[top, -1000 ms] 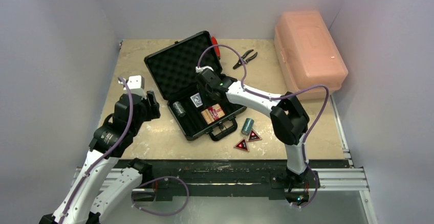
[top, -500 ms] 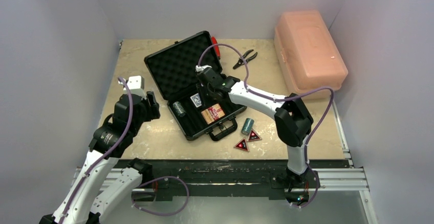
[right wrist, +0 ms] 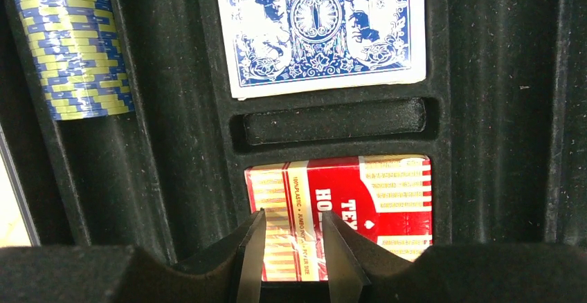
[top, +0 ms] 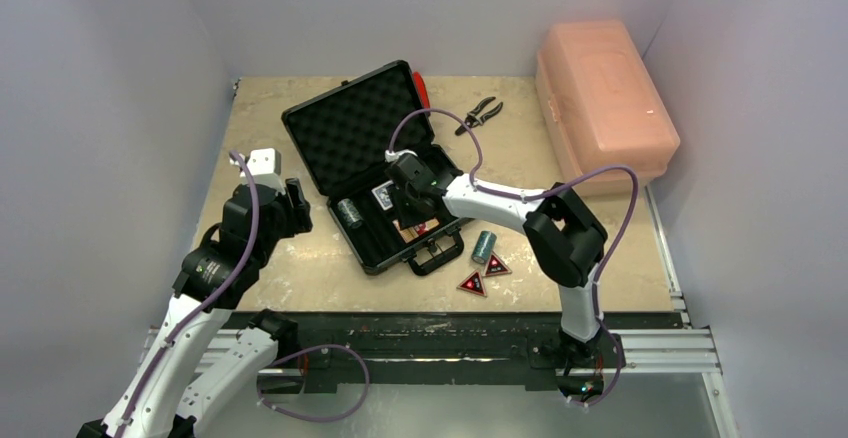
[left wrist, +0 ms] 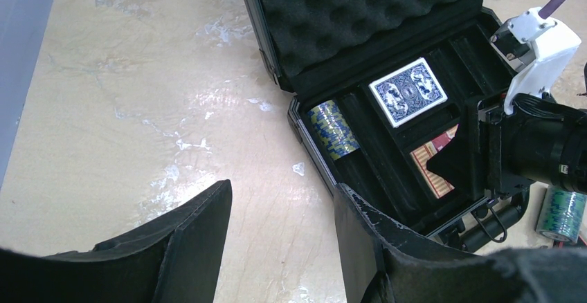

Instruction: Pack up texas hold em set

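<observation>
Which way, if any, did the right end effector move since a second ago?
Yes. The right end effector came toward the briefcase handle, now over the red deck.

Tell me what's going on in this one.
The right pincer hangs over the red card deck lying in its slot in the open black case, jaws slightly apart, empty. The blue deck and one chip roll are packed too. A loose chip roll and two triangles lie outside on the table. The left pincer hovers open beside the case.
</observation>
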Robot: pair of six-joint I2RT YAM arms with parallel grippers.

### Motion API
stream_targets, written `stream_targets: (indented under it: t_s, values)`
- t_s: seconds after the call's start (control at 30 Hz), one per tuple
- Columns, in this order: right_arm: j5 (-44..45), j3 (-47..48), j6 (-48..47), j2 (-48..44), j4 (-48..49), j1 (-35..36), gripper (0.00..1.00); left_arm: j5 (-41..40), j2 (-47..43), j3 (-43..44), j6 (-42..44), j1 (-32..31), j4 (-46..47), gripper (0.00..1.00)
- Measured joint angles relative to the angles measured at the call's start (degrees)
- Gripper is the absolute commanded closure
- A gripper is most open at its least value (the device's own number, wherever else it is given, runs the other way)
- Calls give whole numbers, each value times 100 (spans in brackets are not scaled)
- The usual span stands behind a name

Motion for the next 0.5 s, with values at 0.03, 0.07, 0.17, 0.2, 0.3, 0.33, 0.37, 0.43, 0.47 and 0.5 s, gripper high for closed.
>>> stream_targets:
  t_s: [0.03,0.07,0.17,0.2,0.3,0.33,0.37,0.43,0.47,0.5]
  values:
    - [0,0,2,0,-2,0,61,-2,0,0,0,0,-2,44]
    - [0,9,2,0,-9,0,60,0,0,0,0,0,-2,44]
    - [7,96,0,28,-105,0,60,-2,0,0,0,0,-2,44]
    - [7,142,-2,42,-155,0,60,-2,0,0,0,0,-2,44]
    - [13,315,-20,90,-367,2,60,-2,0,0,0,0,-2,44]
    - [15,372,-22,96,-424,0,60,-2,0,0,0,0,-2,44]
    - [24,450,-24,101,-507,2,60,-2,0,0,0,0,-2,44]
    - [59,612,-28,101,-645,0,59,-2,0,0,0,0,-2,44]
    - [81,691,-31,101,-691,0,59,-2,0,0,0,0,-2,44]
    - [118,756,-33,98,-719,0,59,-2,0,0,0,0,-2,44]
